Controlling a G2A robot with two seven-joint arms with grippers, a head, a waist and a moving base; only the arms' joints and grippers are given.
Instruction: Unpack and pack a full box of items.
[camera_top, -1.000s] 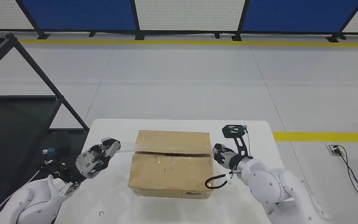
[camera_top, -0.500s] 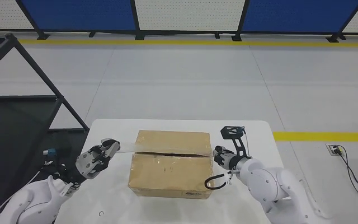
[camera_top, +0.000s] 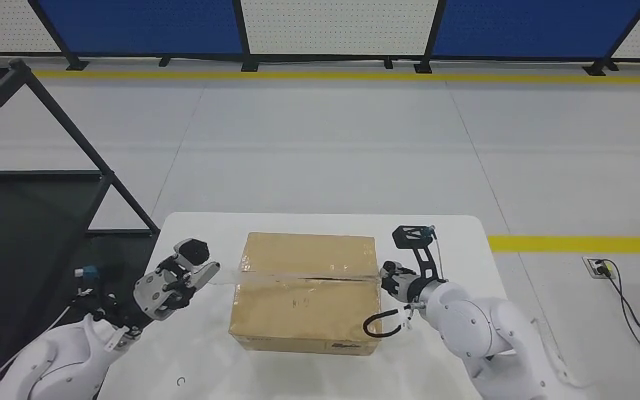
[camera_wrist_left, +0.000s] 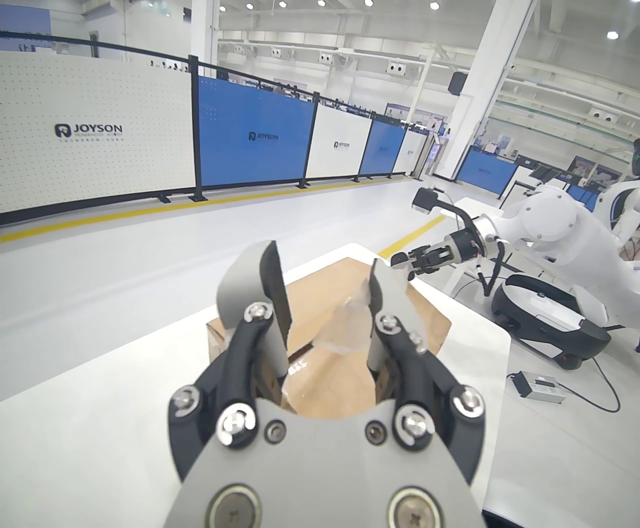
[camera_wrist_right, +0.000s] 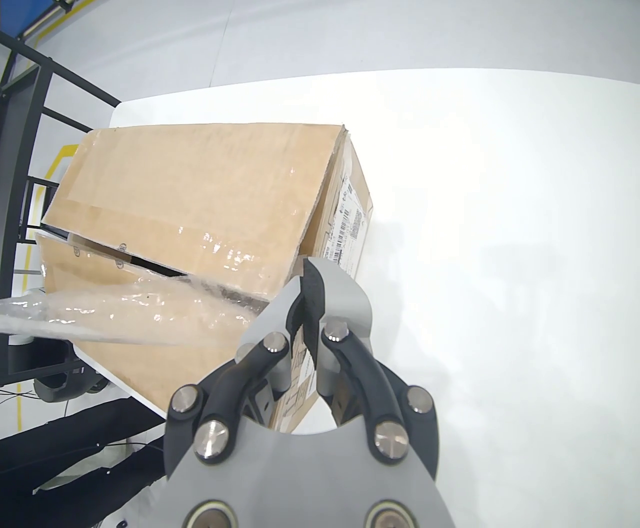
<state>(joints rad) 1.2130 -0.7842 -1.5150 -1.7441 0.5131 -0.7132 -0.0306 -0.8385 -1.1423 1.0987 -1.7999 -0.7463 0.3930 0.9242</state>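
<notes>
While your left gripper (camera_wrist_left: 322, 262) hangs over the table's (camera_top: 440, 228) left side, jaws apart, clear tape (camera_wrist_left: 350, 325) clings to one finger and stretches to the cardboard box (camera_top: 305, 300) at centre. Your right gripper (camera_wrist_right: 306, 281), jaws together, sits at the box's right end.

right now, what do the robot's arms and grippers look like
The left arm and right arm have rounded white shells. The left gripper and right gripper have grey fingers, black pads, black linkages, grey plates. A black cable loops by the right wrist.
</notes>
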